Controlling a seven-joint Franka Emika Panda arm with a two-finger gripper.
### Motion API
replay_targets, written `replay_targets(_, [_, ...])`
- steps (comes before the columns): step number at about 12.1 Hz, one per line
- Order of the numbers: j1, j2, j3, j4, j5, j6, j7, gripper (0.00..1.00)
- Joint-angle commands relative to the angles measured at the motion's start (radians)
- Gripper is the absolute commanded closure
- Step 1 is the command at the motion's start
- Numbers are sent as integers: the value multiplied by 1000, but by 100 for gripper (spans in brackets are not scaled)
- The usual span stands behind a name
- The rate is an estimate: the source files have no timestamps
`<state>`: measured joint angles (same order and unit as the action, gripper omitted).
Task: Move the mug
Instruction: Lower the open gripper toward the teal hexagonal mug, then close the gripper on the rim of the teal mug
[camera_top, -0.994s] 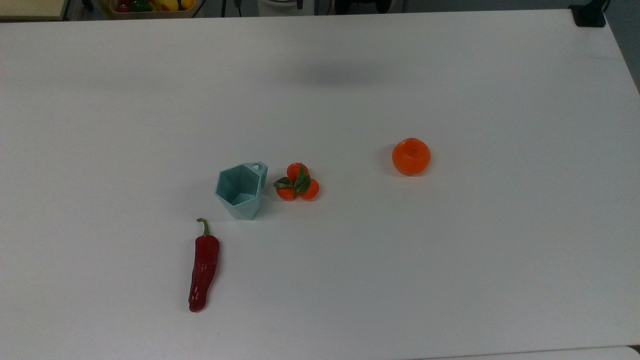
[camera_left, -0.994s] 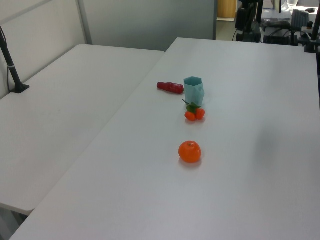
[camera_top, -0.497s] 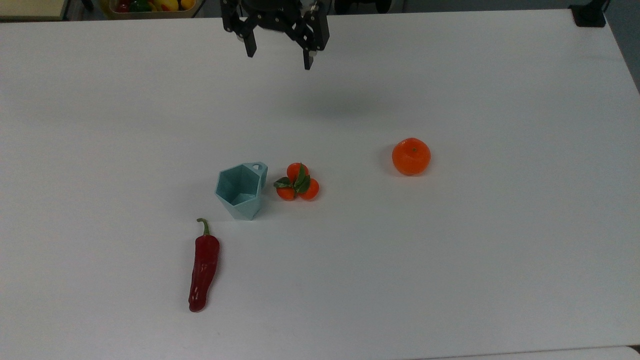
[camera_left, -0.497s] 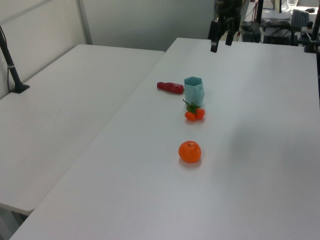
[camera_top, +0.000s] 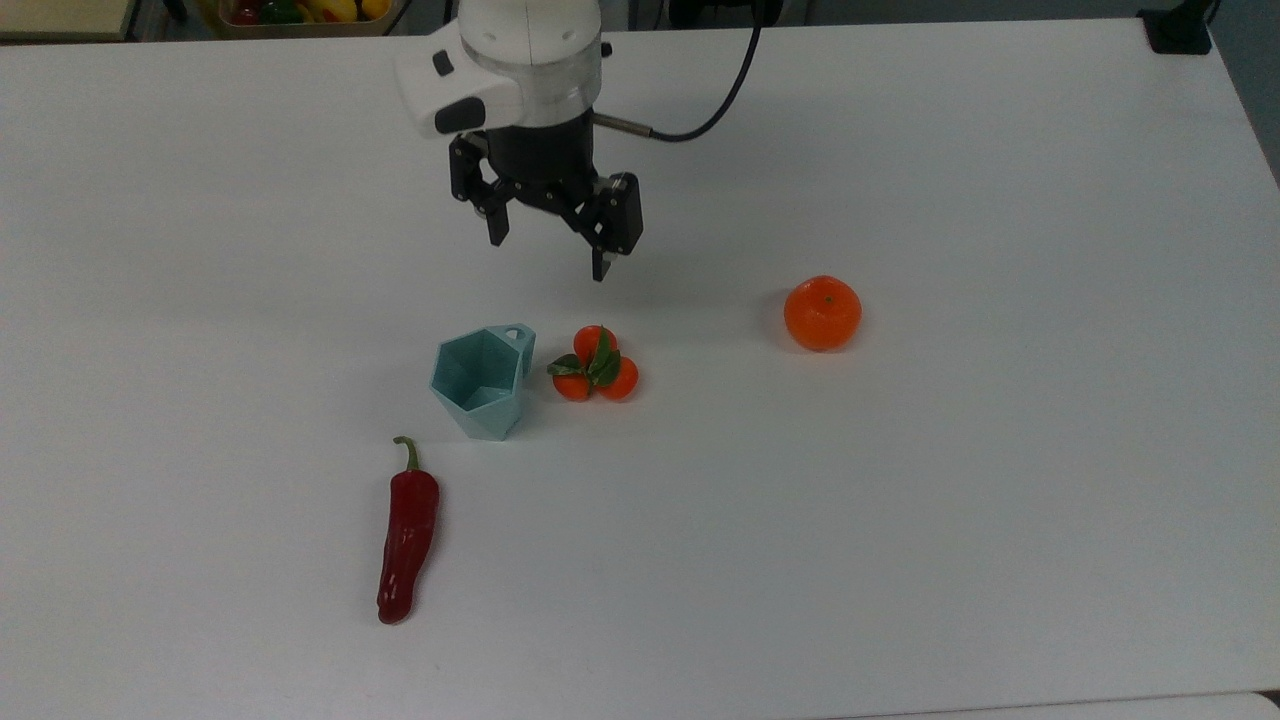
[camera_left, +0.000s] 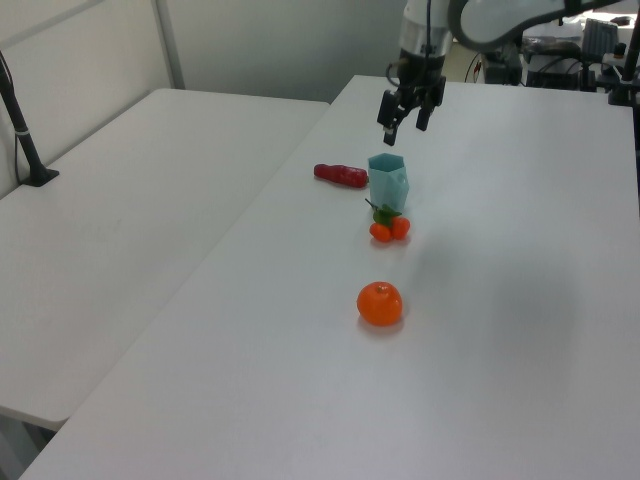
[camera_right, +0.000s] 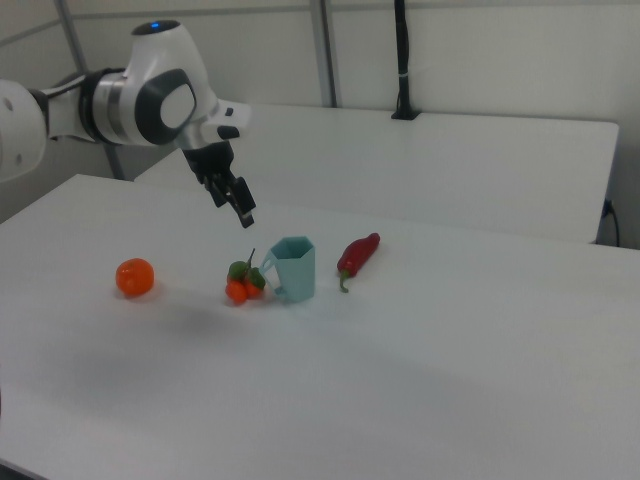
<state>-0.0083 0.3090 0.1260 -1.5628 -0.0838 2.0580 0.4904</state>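
Observation:
The pale teal-blue faceted mug (camera_top: 480, 383) stands upright on the white table (camera_top: 900, 520), its small handle turned toward the top view's upper right. It also shows as the mug (camera_left: 388, 183) in the left view and the mug (camera_right: 292, 268) in the right view. My gripper (camera_top: 547, 256) hangs open above the table, beyond the mug toward the top view's top and slightly right, touching nothing. From the sides, the gripper (camera_left: 404, 130) (camera_right: 233, 208) is in the air, higher than the mug's rim.
A cluster of small oranges with leaves (camera_top: 595, 364) sits just right of the mug in the top view. A red chili pepper (camera_top: 407, 530) lies below the mug, and a bigger orange (camera_top: 822, 313) rests farther right. A second table (camera_left: 130, 230) adjoins.
The arm has come in from the top view's upper edge and lowered toward the mug. The fingers stay apart. Mug, pepper and oranges have not moved.

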Motion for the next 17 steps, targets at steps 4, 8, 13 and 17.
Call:
replay_targets(4, [5, 143, -31, -17, -116, 139, 77, 0])
replay_targets(8, [4, 183, -31, -33, -161, 152, 77, 3])
replay_targets(13, [-10, 188, -32, -36, -166, 154, 76, 42])
replay_targets(17, [-18, 186, -32, -48, -169, 154, 69, 54])
